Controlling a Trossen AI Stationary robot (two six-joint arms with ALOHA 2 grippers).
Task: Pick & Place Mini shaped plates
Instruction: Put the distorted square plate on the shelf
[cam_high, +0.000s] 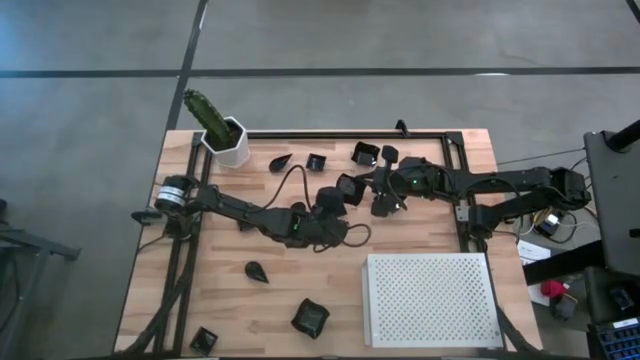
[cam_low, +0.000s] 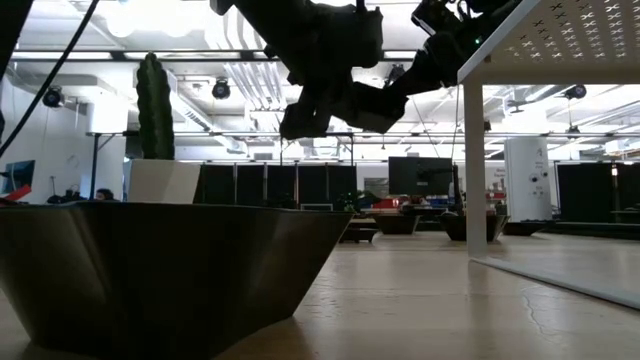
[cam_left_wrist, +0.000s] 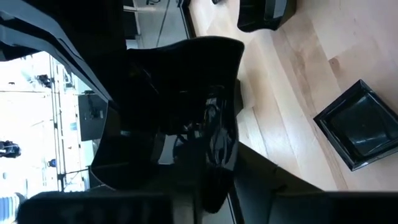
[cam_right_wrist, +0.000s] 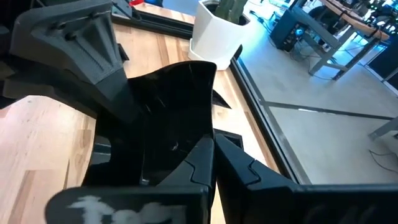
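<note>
Held plate (cam_high: 349, 187) is a dark square dish, up off the table around the middle and toward the far edge, between the two grippers.

High view: right gripper (cam_high: 384, 197) reaches in from the right edge and left gripper (cam_high: 331, 200) from the left edge, and they meet at the held plate. Other mini plates lie loose:
- a teardrop one (cam_high: 281, 160) and a square one (cam_high: 317, 161) along the far edge
- one more square (cam_high: 364, 153) just beside the right arm
- a teardrop (cam_high: 257, 271) left of centre
- a square (cam_high: 311, 317) near the front edge
- another square (cam_high: 204, 339) at the front left corner

Cactus pot (cam_high: 228, 142) sits at the far left corner. White perforated tray (cam_high: 430, 300) sits at the front right corner.

Low view: both arms hang as silhouettes over the table, hard to separate. One dark plate (cam_low: 170, 270) fills the foreground, resting on the wood. The tray edge (cam_low: 560, 40) shows upper right.

Left wrist view: the held plate (cam_left_wrist: 186, 112) fills the frame right at this gripper. Can't tell whether it is gripped or let go. A square plate (cam_left_wrist: 364, 124) lies flat on the table beyond.

Right wrist view: right gripper (cam_right_wrist: 208, 155) is clamped on the rim of the held plate (cam_right_wrist: 168, 118), tilted upright. The left gripper (cam_right_wrist: 62, 37) sits against its far side.
</note>
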